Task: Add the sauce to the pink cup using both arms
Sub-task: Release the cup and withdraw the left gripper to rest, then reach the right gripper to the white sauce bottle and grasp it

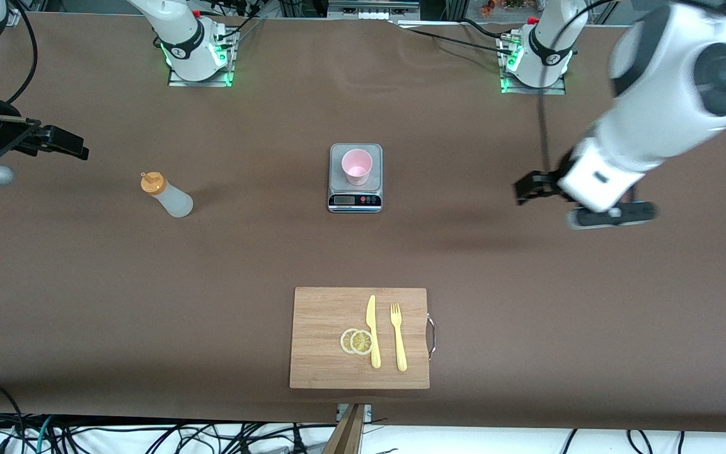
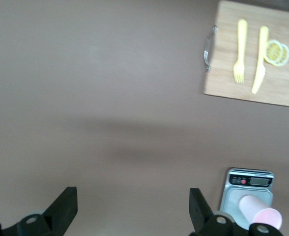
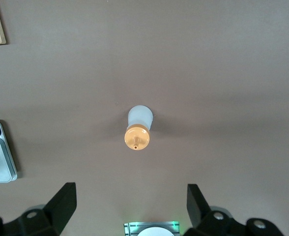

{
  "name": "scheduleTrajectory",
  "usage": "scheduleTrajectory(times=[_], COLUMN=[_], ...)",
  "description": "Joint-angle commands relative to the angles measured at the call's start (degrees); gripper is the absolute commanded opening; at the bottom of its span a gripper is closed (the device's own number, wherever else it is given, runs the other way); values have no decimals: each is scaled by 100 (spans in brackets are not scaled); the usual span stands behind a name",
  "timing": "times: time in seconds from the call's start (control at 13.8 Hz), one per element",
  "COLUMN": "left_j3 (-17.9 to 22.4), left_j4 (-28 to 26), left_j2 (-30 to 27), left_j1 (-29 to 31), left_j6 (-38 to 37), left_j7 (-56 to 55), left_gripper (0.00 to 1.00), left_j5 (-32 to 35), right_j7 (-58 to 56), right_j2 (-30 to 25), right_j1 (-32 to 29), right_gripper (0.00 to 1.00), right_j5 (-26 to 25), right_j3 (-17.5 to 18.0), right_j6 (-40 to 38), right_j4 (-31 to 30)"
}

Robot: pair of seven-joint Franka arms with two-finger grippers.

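The sauce bottle (image 1: 167, 194), whitish with an orange nozzle cap, stands upright on the brown table toward the right arm's end. The pink cup (image 1: 357, 166) stands upright on a small grey scale (image 1: 355, 200) in the middle of the table. My right gripper (image 1: 63, 144) hangs open and empty over the table's right-arm end, apart from the bottle. In the right wrist view the bottle (image 3: 137, 129) lies ahead of the open gripper (image 3: 130, 194). My left gripper (image 1: 527, 187) hangs open over bare table toward the left arm's end. The left wrist view shows that gripper (image 2: 132, 196) empty, with the cup (image 2: 261, 214) off to one side.
A wooden cutting board (image 1: 322, 340) lies nearer the front camera than the scale. On it are a yellow knife (image 1: 373, 331), a yellow fork (image 1: 397, 337) and two lemon slices (image 1: 357, 341). The arm bases (image 1: 199, 60) stand along the table's robot edge.
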Motion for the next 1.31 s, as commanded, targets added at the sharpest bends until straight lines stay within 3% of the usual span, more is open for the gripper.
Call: scheduleTrajectory(times=[0.0,0.29,0.44,0.65,0.87,1.24], left_j3=[-93,-75,-67,-67,-75,-84], left_j4=[-39,137,155,181,199,225], left_j2=[-260,-331,-322,-252,-182,-173], left_j1=[579,1063,1283,1319,1319,1292], left_j6=[-232,-663,-734,-786,-787,-787], left_j7=[414,1353,1959,1997,1997,1988], left_gripper=[100,100,100,100,100,100], left_j5=[49,128,137,146,146,146], right_j7=[-136,-820,-1819,-3104,-4526,-7165], right_j2=[138,296,358,376,472,1139], right_j1=[3,-50,-137,-470,-980,-1806], right_gripper=[99,99,99,99,99,99], right_j5=[81,90,81,134,607,1441], right_j3=[3,-23,-67,-76,-111,-129], right_j6=[-104,-156,-192,-183,-104,361], right_j4=[112,95,51,-46,-107,-265])
